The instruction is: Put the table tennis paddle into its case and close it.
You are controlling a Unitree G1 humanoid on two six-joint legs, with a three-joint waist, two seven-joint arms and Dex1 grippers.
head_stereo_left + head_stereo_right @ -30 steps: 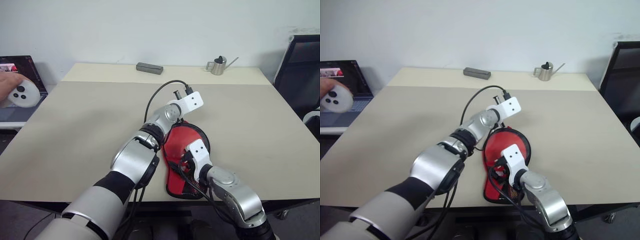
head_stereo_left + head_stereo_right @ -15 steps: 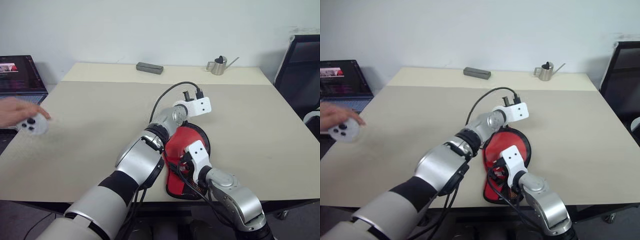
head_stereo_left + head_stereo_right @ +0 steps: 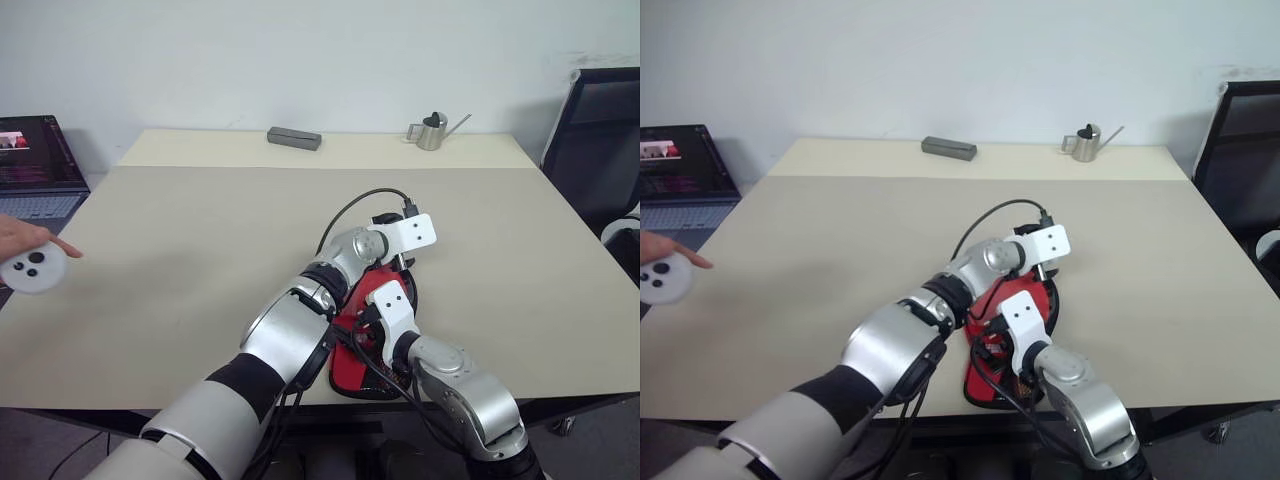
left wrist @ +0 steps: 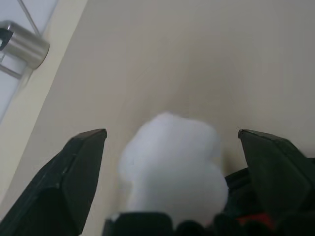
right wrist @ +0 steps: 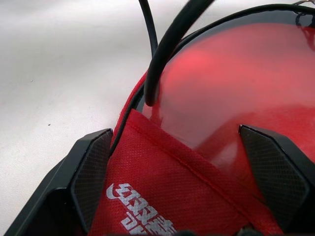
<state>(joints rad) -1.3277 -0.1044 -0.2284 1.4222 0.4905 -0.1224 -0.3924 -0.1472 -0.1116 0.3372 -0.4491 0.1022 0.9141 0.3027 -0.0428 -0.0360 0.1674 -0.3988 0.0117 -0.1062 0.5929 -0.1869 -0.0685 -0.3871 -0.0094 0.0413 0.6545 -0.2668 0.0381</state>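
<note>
Left arm: extended forward from 7 o'clock toward 1 o'clock, silver segments, black cable looped over the wrist, white wrist block at the end. Left gripper (image 4: 172, 140): two black fingers (image 4: 81, 172) spread wide apart, nothing between them gripped. Right arm: bent low near the body, forearm angled toward 11 o'clock. Right gripper (image 5: 174, 142): black fingers (image 5: 91, 169) spread wide, pointing slightly downward
</note>
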